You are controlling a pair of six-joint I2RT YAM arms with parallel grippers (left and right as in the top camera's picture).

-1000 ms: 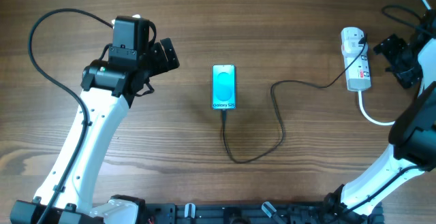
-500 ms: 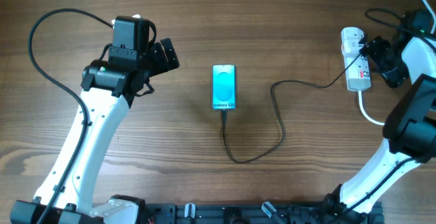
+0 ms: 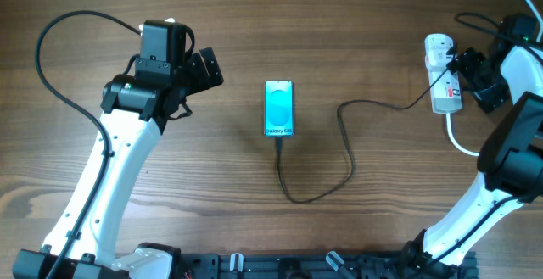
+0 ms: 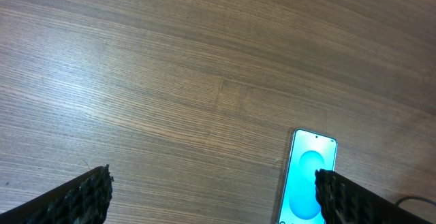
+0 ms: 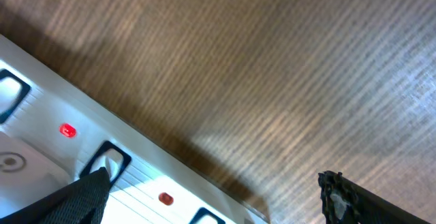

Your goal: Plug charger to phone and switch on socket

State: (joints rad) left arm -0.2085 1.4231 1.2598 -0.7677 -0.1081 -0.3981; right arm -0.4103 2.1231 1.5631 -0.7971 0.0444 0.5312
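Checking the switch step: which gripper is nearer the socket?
Right. The right gripper is at the socket's right side; the left gripper hangs far off, left of the phone.

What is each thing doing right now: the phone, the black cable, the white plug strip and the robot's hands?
Phone: flat, screen lit.
Charger cable: looped, tip at the phone's bottom edge, looks plugged in.
Power strip: lying flat, red lights glowing.
Left gripper: open, empty.
Right gripper: open, at the power strip.

Matt wood-grain table [image 3: 382,25], white plastic socket [image 3: 441,92] (smooth, glossy), phone [image 3: 279,108] scrn glossy
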